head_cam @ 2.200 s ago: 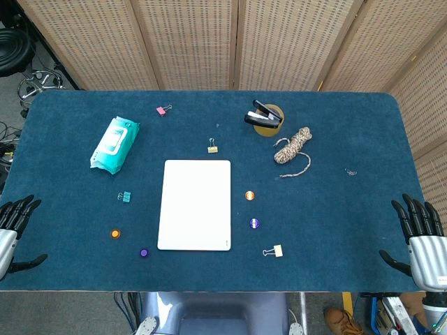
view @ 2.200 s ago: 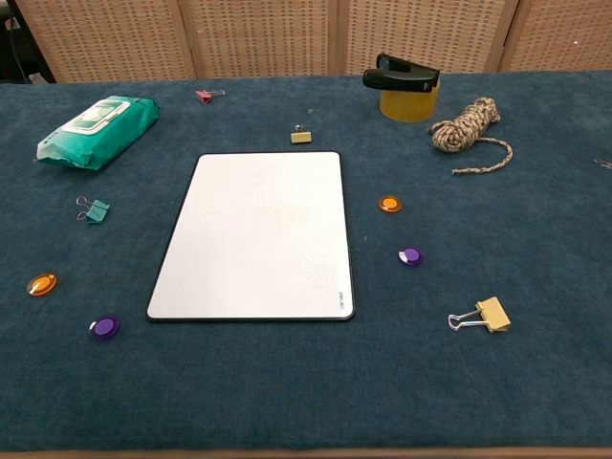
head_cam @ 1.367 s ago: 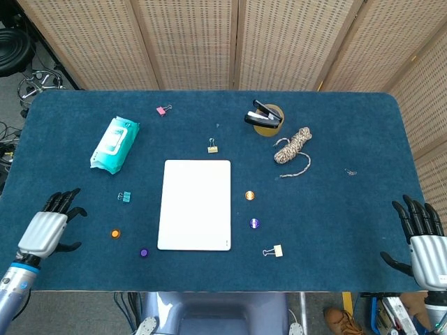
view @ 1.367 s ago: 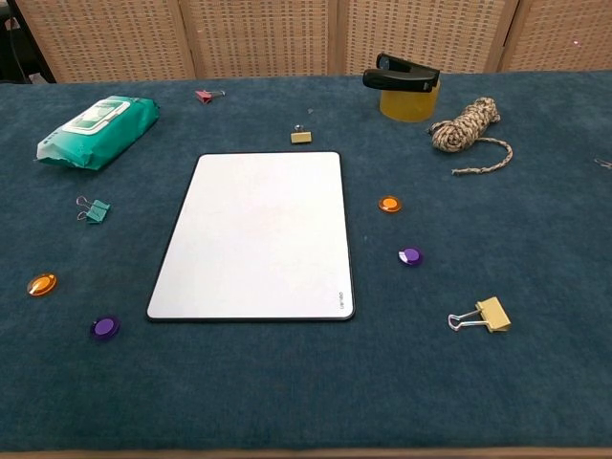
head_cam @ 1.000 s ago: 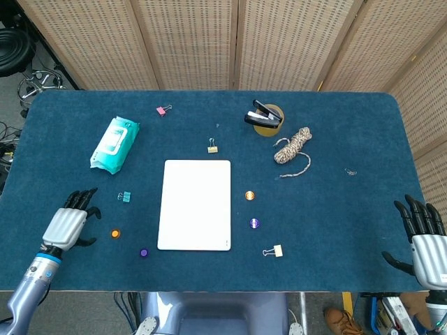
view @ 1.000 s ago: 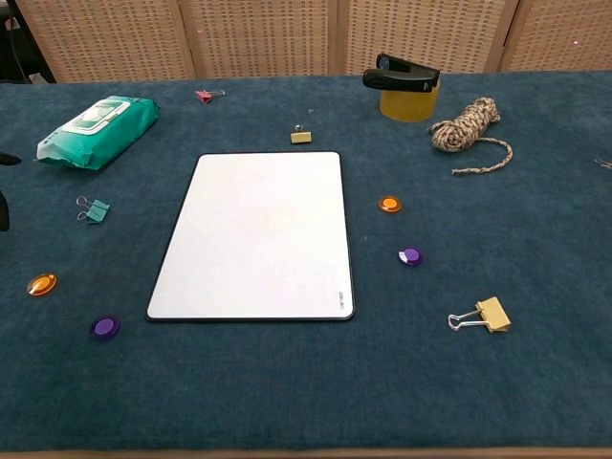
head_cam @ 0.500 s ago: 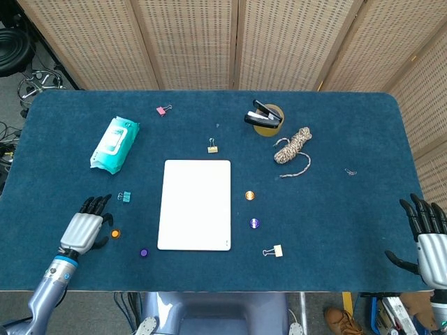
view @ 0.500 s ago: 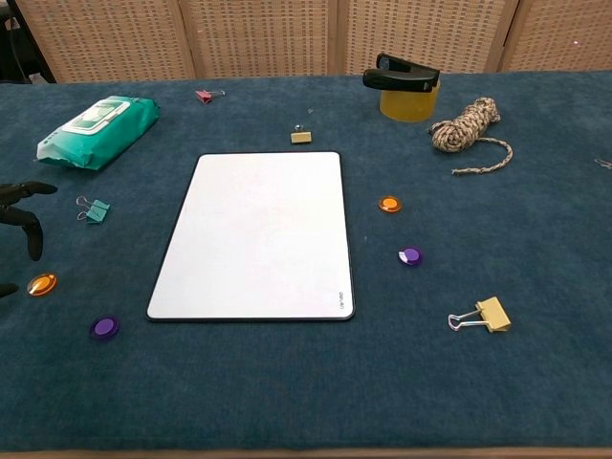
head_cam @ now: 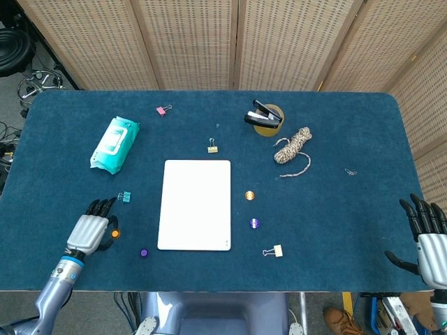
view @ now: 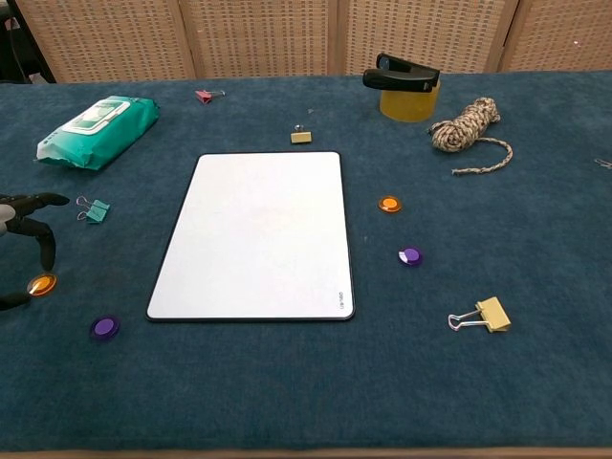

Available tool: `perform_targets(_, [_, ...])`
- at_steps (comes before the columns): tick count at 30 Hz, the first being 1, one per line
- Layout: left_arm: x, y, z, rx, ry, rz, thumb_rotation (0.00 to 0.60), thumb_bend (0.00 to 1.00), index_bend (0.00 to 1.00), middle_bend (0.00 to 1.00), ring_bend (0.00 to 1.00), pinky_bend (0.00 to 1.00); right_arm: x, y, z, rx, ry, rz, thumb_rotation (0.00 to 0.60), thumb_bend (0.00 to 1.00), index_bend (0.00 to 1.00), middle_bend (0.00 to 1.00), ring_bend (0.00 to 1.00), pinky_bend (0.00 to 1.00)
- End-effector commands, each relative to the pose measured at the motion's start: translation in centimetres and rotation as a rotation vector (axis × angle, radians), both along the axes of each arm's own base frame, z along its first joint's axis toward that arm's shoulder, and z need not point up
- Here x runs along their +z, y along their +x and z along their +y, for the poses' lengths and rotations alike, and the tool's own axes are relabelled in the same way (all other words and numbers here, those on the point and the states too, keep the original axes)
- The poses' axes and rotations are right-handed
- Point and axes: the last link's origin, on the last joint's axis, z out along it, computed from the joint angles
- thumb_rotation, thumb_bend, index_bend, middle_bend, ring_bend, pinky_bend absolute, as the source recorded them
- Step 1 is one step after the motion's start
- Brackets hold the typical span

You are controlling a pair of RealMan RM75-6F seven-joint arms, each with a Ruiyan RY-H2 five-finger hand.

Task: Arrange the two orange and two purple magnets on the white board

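The white board (head_cam: 195, 204) (view: 256, 232) lies flat in the middle of the blue table. To its left sit an orange magnet (head_cam: 116, 234) (view: 41, 284) and a purple magnet (head_cam: 144, 252) (view: 104, 328). A second orange magnet (head_cam: 249, 195) (view: 388, 204) and a second purple magnet (head_cam: 255, 223) (view: 409, 255) lie right of the board. My left hand (head_cam: 90, 228) (view: 21, 243) is down at the table around the left orange magnet, fingers spread, holding nothing. At the table's right front corner my right hand (head_cam: 427, 235) is open and empty.
A wet-wipes pack (head_cam: 114, 144), a teal binder clip (head_cam: 124, 197), a pink clip (head_cam: 163, 109) and a beige clip (head_cam: 212, 147) lie behind and left of the board. A stapler on a yellow tape roll (head_cam: 265, 117), a twine bundle (head_cam: 292, 146) and another beige clip (head_cam: 275, 250) lie right.
My left hand has travelled from the table's left front edge rightwards to the left orange magnet. The right hand has barely shifted. No magnet has moved.
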Motion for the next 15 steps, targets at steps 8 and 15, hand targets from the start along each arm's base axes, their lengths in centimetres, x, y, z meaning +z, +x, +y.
perform_targets(8, [-0.43, 0.3, 0.25, 0.003, -0.021, 0.023, 0.6, 0.26, 0.49, 0.0, 0.0, 0.0, -0.02, -0.01, -0.03, -0.002, 0.002, 0.0, 0.6, 0.0, 0.0, 0.0, 0.0, 0.0])
perform_targets(15, [-0.6, 0.29, 0.36, 0.015, -0.021, 0.035, 0.6, 0.26, 0.49, 0.0, 0.0, 0.0, 0.07, -0.04, -0.04, -0.004, 0.001, -0.006, 0.6, 0.0, 0.0, 0.0, 0.0, 0.0])
